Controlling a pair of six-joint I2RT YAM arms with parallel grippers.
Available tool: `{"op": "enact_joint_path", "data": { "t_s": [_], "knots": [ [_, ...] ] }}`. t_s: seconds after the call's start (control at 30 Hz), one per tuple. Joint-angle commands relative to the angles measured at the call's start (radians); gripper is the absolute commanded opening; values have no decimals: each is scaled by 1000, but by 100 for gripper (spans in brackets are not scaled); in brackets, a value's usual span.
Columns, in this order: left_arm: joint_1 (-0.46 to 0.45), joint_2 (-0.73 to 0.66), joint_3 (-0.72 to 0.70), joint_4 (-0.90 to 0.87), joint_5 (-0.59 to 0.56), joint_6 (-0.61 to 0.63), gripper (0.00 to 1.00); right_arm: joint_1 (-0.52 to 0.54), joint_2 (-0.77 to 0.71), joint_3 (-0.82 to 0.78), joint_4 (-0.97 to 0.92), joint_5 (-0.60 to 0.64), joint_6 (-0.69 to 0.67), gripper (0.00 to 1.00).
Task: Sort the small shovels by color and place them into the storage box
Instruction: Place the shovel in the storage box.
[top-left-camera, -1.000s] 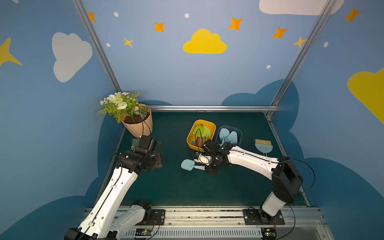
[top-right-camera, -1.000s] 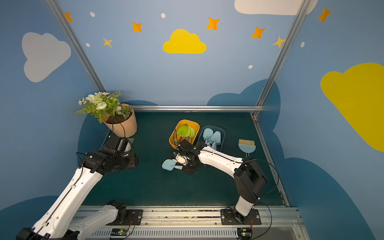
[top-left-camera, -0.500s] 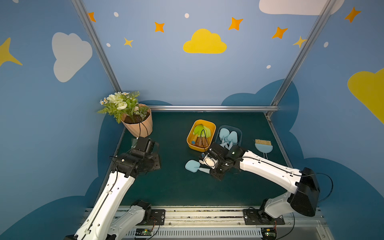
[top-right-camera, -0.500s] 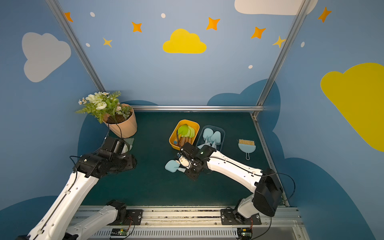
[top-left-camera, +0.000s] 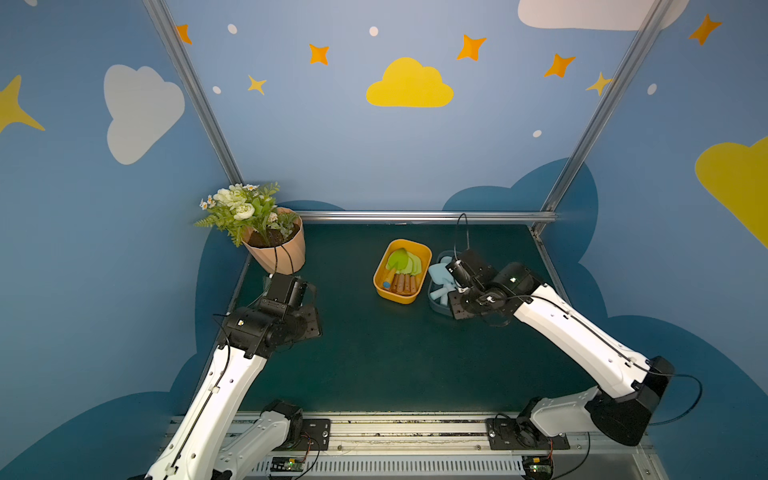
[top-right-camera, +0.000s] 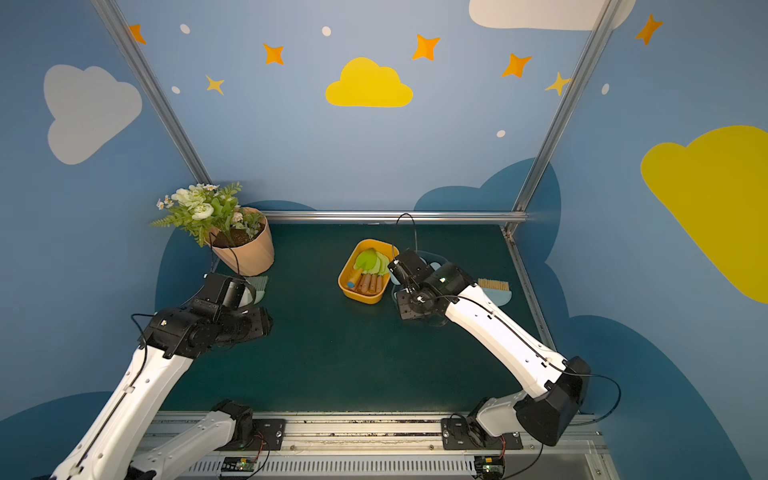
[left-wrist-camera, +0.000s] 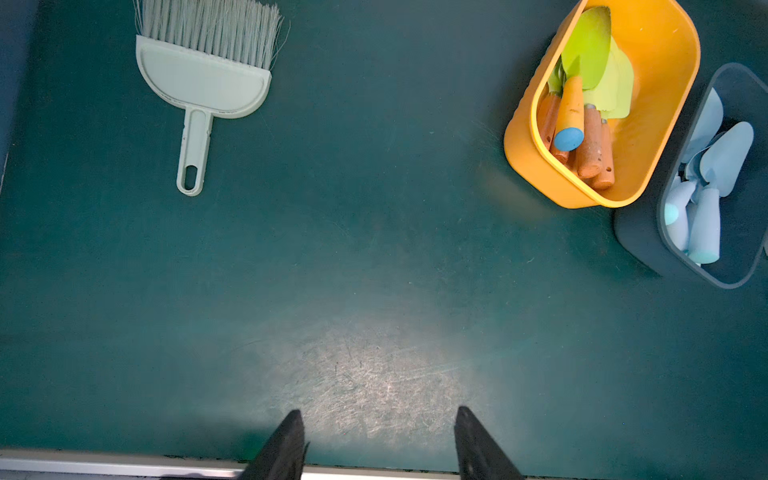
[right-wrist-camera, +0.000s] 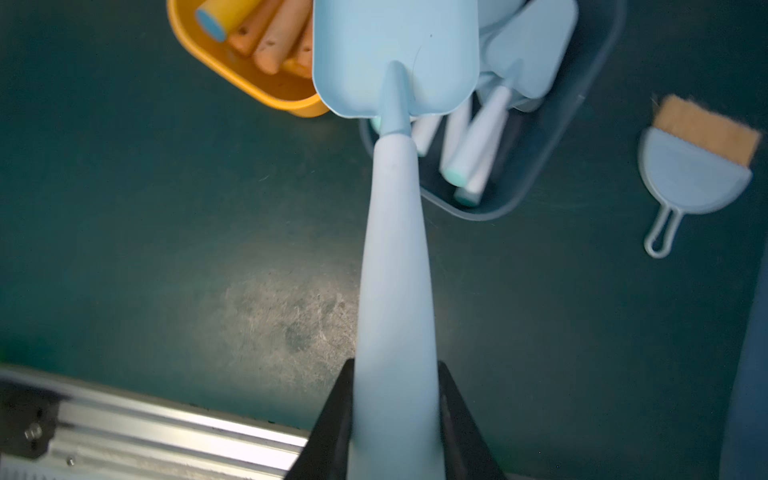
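Right wrist view: pinching a light blue shovel above the dark blue box

Gripped at the pale handle between the right jaws, pressed in on both sides: the light blue shovel (right-wrist-camera: 395, 249), blade pointing away from the wrist and hanging over the dark blue box (right-wrist-camera: 490, 212) at the side next to the yellow box (right-wrist-camera: 266, 97). Raised off the tabletop (top-left-camera: 374, 353) since a second ago; back then lying flat in front of the yellow box with the same jaws down at its handle, and much the same half a second ago. Swung rightward and toward the back with the right arm (top-left-camera: 582, 332) since then, as seen in both top views.

Already resting inside the dark blue box: more light blue shovels (left-wrist-camera: 725, 158), handles toward the robot. Stacked in the yellow box: the green shovels (left-wrist-camera: 590, 45), brown handles together with one orange.

Spread apart and pinching nothing: the left jaws, hovering over the tabletop near the flower pot (top-left-camera: 278, 253), roughly where seen a second ago. Unmoved on the tabletop: the grey-green brush (left-wrist-camera: 203, 79) by the pot and the light blue brush (right-wrist-camera: 694, 174) to the right of the dark blue box.
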Motion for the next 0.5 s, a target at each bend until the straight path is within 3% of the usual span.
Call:
{"op": "enact_joint_path", "data": {
  "t_s": [0.0,0.2,0.47],
  "knots": [
    [2,-4,19,-25,11,-3,50,-55,-43,3,-37,64,190,0],
    [2,13,24,-16,7,10,50,-186,-15,3,-32,-52,268,0],
    [2,30,8,23,36,13,50,-247,105,19,17,-146,278,0]
  ]
}}
